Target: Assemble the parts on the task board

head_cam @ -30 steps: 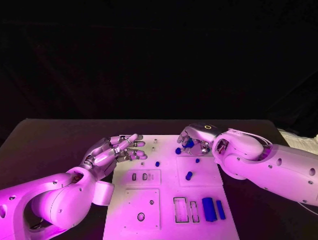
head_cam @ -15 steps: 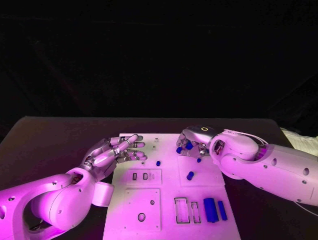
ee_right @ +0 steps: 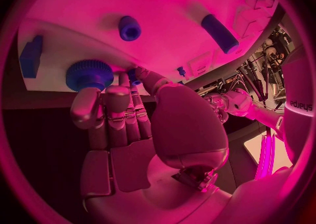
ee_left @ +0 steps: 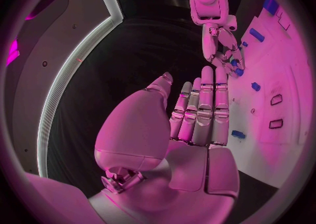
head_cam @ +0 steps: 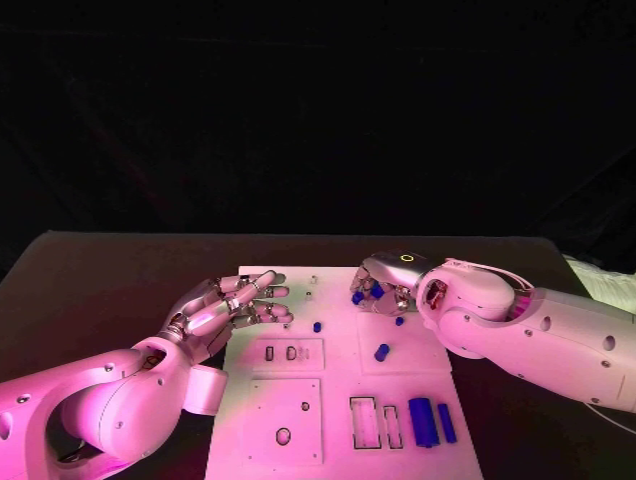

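task board (head_cam: 333, 400): matt white plate, smooth, looks plastic
parts (head_cam: 419, 418): blue, smooth plastic look
knurled part (ee_right: 89, 75): blue, ridged rim
table (head_cam: 102, 280): matt black
arms (head_cam: 549, 335): glossy white shell, smooth
hands (head_cam: 232, 305): silver metallic look, satin sheen

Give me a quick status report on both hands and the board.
Left robot hand open, hovering at the task board edge. Right robot hand fingers on a small blue part beside the blue knurled knob. Nothing blocking.
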`<control>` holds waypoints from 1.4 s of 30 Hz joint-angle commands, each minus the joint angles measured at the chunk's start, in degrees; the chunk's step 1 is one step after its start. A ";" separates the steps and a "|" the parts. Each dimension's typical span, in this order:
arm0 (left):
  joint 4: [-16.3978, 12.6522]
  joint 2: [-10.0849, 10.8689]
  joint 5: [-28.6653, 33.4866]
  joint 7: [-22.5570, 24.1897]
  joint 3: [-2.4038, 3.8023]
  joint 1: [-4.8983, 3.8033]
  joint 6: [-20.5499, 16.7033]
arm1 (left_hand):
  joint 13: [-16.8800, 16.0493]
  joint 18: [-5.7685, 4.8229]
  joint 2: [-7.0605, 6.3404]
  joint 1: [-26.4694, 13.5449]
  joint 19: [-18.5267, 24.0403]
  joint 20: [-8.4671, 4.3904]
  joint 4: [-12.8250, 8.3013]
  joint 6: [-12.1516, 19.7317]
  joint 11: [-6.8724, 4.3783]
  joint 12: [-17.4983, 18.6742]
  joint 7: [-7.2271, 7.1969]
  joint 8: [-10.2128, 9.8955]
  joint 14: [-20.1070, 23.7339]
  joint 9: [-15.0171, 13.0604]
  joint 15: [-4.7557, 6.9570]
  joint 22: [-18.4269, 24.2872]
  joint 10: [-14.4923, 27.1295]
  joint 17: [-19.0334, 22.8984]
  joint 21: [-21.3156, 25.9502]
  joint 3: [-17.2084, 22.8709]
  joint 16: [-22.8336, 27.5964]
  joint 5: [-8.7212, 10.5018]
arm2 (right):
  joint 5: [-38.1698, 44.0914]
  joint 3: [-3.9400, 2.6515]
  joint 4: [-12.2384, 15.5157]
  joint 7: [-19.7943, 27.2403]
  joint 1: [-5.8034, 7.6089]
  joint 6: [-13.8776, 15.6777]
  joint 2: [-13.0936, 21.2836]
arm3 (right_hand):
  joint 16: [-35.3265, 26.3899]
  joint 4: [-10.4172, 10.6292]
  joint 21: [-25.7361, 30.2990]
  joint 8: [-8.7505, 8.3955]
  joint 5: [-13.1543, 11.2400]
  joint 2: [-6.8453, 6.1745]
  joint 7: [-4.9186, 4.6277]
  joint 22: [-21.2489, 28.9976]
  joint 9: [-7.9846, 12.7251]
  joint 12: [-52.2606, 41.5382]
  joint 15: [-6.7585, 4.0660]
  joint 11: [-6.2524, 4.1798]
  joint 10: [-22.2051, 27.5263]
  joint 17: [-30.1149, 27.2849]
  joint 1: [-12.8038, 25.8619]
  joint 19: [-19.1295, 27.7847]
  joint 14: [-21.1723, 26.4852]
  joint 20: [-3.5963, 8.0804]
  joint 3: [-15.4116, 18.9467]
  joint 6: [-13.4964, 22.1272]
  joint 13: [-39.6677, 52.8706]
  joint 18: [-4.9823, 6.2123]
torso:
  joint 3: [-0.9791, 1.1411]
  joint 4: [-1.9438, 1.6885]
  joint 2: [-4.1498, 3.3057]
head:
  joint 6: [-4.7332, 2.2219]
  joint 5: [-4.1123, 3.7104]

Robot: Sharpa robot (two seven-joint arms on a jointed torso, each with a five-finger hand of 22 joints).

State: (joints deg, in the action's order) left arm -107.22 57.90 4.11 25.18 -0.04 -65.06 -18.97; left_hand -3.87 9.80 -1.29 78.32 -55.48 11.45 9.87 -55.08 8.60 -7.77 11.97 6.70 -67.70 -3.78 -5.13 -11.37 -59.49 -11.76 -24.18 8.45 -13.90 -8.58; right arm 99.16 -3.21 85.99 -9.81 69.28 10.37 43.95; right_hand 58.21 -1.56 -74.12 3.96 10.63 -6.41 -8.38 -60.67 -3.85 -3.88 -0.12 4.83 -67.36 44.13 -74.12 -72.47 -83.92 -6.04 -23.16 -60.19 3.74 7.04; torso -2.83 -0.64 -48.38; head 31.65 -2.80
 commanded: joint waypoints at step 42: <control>0.14 -0.17 0.13 -0.64 0.04 -0.07 1.00 | 0.07 0.54 0.29 0.68 -0.28 0.02 -0.68 0.13 0.34 0.43 0.25 -0.43 0.07 0.04 -0.30 -0.13 0.23 -0.31 -0.49 0.31 0.34 0.23 | -1.30 0.07 -3.00 -1.36 0.51 13.09 -6.54 | 8.11 2.67 -5.52 1.82 -2.57 2.91 1.53 -8.04 -2.29 0.15 -1.31 -1.75 -6.78 7.54 -2.30 -3.98 -1.45 1.17 -2.65 -6.11 0.37 -2.54 | -0.11 -0.19 -0.91 | -0.95 0.45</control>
State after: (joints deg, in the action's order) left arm -106.97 57.85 4.15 24.44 -0.04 -65.07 -18.98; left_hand -3.88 9.80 -1.06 78.55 -55.48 11.46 9.48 -55.07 8.60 -7.52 11.97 6.47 -67.69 -3.79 -5.14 -11.42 -59.48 -12.01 -24.41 8.84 -13.91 -8.58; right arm 97.90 -3.13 83.31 -10.80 69.75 22.82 37.68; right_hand 66.02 0.57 -79.44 5.56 8.27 -3.54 -6.80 -68.66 -4.41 -3.93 -1.05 2.57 -74.12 51.62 -76.68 -76.03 -84.02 -4.72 -25.47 -65.76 4.17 5.26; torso -2.98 -0.87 -49.26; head 30.71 -2.44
